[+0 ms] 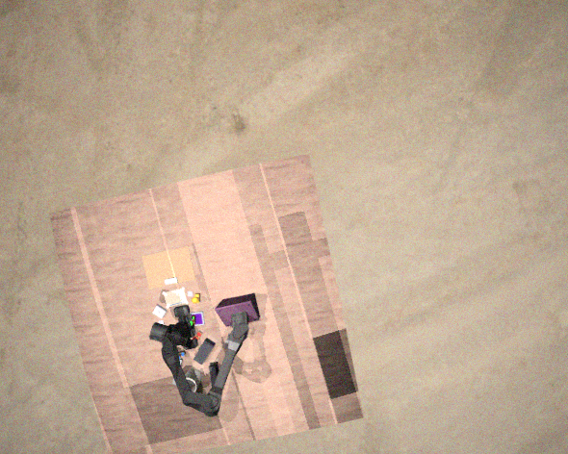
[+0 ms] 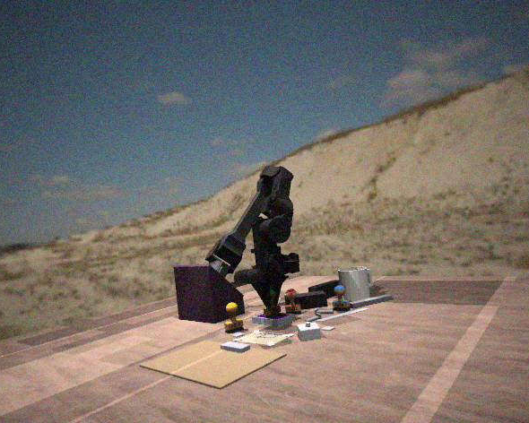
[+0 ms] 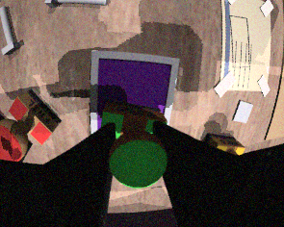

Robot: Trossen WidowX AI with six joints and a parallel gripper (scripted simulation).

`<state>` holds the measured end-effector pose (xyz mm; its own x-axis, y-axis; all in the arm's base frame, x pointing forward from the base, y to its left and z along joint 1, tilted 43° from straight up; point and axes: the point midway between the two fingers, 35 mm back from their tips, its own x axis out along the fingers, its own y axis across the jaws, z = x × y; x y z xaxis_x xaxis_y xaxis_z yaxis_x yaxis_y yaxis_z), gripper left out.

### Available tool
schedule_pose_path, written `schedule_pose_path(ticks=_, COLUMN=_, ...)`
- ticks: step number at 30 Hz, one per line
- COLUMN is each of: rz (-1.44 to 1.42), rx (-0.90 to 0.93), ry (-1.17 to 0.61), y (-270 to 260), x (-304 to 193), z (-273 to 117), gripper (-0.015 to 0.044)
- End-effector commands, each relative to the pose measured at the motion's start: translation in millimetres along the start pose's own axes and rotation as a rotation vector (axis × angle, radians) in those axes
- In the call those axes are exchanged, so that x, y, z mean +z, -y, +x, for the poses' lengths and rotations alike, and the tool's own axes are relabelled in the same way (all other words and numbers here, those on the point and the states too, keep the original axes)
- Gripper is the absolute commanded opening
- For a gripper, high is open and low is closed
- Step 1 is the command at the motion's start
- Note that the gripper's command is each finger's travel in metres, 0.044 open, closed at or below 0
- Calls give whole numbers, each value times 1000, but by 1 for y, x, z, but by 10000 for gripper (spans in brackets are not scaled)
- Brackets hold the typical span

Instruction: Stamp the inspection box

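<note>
The claw point(image 2: 272, 304) point(image 3: 134, 129) is clamped on one green-knobbed stamp point(image 2: 272, 310) point(image 3: 138, 163). The stamp's long axis stands roughly upright, knob up, base down at the purple ink pad point(image 2: 273, 320) point(image 3: 135, 79) point(image 1: 197, 318) below the claw. Three other stamps, yellow point(image 2: 231, 314), red point(image 2: 292, 299) point(image 3: 9, 139) and blue point(image 2: 340, 295), stand around it.

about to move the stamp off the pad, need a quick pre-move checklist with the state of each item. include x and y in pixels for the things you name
1. Gripper point(image 2: 271, 306) point(image 3: 134, 129) shut on the green-knobbed stamp point(image 3: 139, 163): ok
2. Stamp over the ink pad point(image 2: 273, 321) point(image 3: 135, 77): ok
3. Stamp face inked: cannot tell, it faces down
4. Held stamp reads PASS: cannot tell
5. Card point(image 1: 175, 297) point(image 2: 263, 338) point(image 3: 257, 48) lying flat, not under the gripper: ok
6. Red-knobbed stamp point(image 2: 290, 299) point(image 3: 7, 139) out of the grip: ok
</note>
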<state>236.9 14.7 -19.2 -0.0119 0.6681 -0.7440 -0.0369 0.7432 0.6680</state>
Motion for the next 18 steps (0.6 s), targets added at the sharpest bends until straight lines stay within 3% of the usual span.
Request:
schedule_pose_path(ticks=1, rz=-1, rx=2, ry=0, y=-1, x=1, z=1, gripper=0)
schedule_pose_path(ticks=18, rz=-1, rx=2, ry=0, y=0, x=1, z=-6, gripper=0)
